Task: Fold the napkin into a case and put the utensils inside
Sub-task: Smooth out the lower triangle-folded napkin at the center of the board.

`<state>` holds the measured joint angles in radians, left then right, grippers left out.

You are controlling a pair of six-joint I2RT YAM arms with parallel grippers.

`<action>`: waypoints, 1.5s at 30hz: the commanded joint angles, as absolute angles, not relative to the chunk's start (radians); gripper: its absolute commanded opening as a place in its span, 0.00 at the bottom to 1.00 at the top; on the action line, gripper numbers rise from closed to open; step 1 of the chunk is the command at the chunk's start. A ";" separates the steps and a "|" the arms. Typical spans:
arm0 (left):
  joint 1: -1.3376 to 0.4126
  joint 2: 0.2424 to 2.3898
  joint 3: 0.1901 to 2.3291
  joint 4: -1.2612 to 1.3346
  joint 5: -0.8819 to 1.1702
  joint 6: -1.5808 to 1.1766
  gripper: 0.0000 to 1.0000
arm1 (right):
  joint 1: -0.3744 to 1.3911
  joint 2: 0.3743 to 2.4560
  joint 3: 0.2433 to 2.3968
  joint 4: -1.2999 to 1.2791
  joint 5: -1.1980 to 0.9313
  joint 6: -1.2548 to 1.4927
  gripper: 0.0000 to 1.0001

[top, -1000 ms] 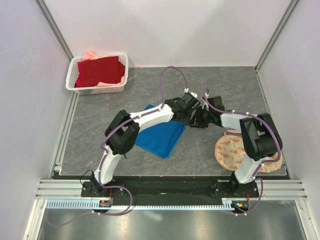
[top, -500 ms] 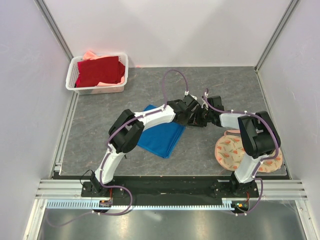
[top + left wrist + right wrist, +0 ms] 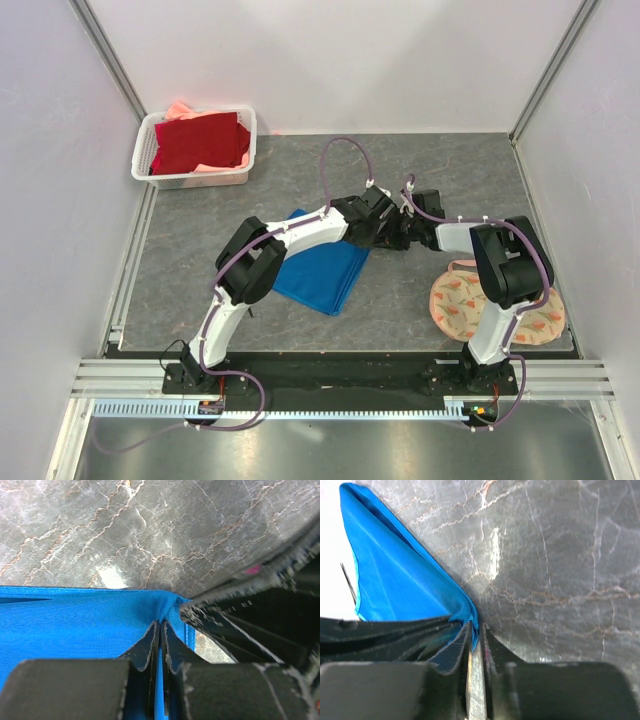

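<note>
The napkin [image 3: 318,276] is a bright blue cloth lying folded flat in the middle of the table, under my left arm. Both grippers meet at its far right corner. My left gripper [image 3: 380,236] is shut on the napkin's [image 3: 90,625] edge, a thin blue strip pinched between its fingertips [image 3: 161,630]. My right gripper [image 3: 396,238] comes from the other side and is shut on the napkin's [image 3: 395,575] hemmed corner [image 3: 476,629]. Its black fingers [image 3: 240,625] show at the right of the left wrist view. A thin dark utensil shows just past the napkin's left side.
A white basket [image 3: 240,175] with a dark red cloth [image 3: 198,142] stands at the back left. A round peach floral mat [image 3: 460,300] lies at the front right, partly under my right arm. Purple cables [image 3: 340,150] loop above both arms.
Both grippers have closed onto the napkin's far right corner. The arms have barely shifted otherwise.
</note>
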<state>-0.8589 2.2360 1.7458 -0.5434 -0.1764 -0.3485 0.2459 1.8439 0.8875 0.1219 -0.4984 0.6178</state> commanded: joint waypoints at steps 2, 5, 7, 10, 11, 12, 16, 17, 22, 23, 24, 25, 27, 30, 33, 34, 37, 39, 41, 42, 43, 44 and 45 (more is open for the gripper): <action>-0.856 2.172 1.758 -0.532 -0.155 -0.360 0.07 | 0.247 1.893 0.917 0.127 -0.466 0.612 0.06; -0.857 2.152 1.761 -0.549 -0.153 -0.370 0.07 | 0.247 1.888 0.919 0.126 -0.465 0.615 0.00; -0.857 2.148 1.766 -0.564 -0.152 -0.374 0.07 | 0.247 1.882 0.916 0.124 -0.462 0.620 0.00; -0.854 2.138 1.769 -0.575 -0.149 -0.397 0.06 | 0.248 1.881 0.913 0.124 -0.454 0.623 0.00; -0.854 2.140 1.770 -0.578 -0.141 -0.403 0.06 | 0.247 1.881 0.914 0.124 -0.456 0.623 0.00; -0.854 2.138 1.772 -0.580 -0.138 -0.406 0.06 | 0.248 1.881 0.914 0.123 -0.456 0.623 0.00; -0.854 2.149 1.773 -0.584 -0.124 -0.417 0.06 | 0.247 1.878 0.917 0.121 -0.454 0.624 0.00; -0.854 2.151 1.775 -0.584 -0.118 -0.422 0.06 | 0.247 1.879 0.917 0.121 -0.454 0.626 0.00; -0.851 2.190 1.787 -0.586 -0.092 -0.437 0.06 | 0.247 1.878 0.923 0.121 -0.446 0.630 0.00; -0.851 2.194 1.789 -0.587 -0.089 -0.440 0.06 | 0.248 1.876 0.922 0.121 -0.446 0.630 0.00; -0.850 2.197 1.790 -0.586 -0.086 -0.442 0.06 | 0.249 1.875 0.923 0.121 -0.445 0.629 0.00; -0.847 2.200 1.790 -0.586 -0.078 -0.448 0.06 | 0.247 1.876 0.926 0.120 -0.443 0.630 0.00; -0.841 2.201 1.793 -0.584 -0.071 -0.451 0.07 | 0.247 1.876 0.931 0.117 -0.445 0.629 0.00; -0.830 2.197 1.796 -0.584 -0.060 -0.457 0.14 | 0.249 1.871 0.937 0.098 -0.439 0.624 0.05; -0.819 2.171 1.795 -0.586 -0.029 -0.454 0.28 | 0.247 1.865 0.948 0.074 -0.426 0.615 0.13; -0.818 2.161 1.795 -0.586 -0.015 -0.454 0.31 | 0.247 1.862 0.951 0.066 -0.425 0.611 0.16; -0.804 2.100 1.778 -0.586 0.063 -0.471 0.38 | 0.247 1.855 0.963 0.035 -0.408 0.598 0.29; -0.799 2.030 1.749 -0.586 0.089 -0.480 0.38 | 0.242 1.850 0.980 0.003 -0.393 0.585 0.33; -0.796 1.946 1.698 -0.586 0.097 -0.483 0.38 | 0.238 1.841 0.989 -0.024 -0.382 0.575 0.36; -0.789 1.918 1.677 -0.584 0.101 -0.486 0.37 | 0.236 1.838 0.991 -0.043 -0.368 0.568 0.39; -0.784 1.890 1.628 -0.584 0.103 -0.488 0.36 | 0.232 1.830 0.991 -0.052 -0.365 0.563 0.41; -0.776 1.859 1.602 -0.583 0.101 -0.489 0.35 | 0.232 1.827 0.989 -0.060 -0.364 0.561 0.44; -0.772 1.814 1.577 -0.581 0.104 -0.489 0.35 | 0.230 1.821 0.986 -0.061 -0.364 0.561 0.48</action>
<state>-0.7898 1.9976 1.6531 -0.5945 0.0624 -0.4526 0.2432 1.8538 0.9752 0.0257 -0.4320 0.6075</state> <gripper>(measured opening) 0.357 0.419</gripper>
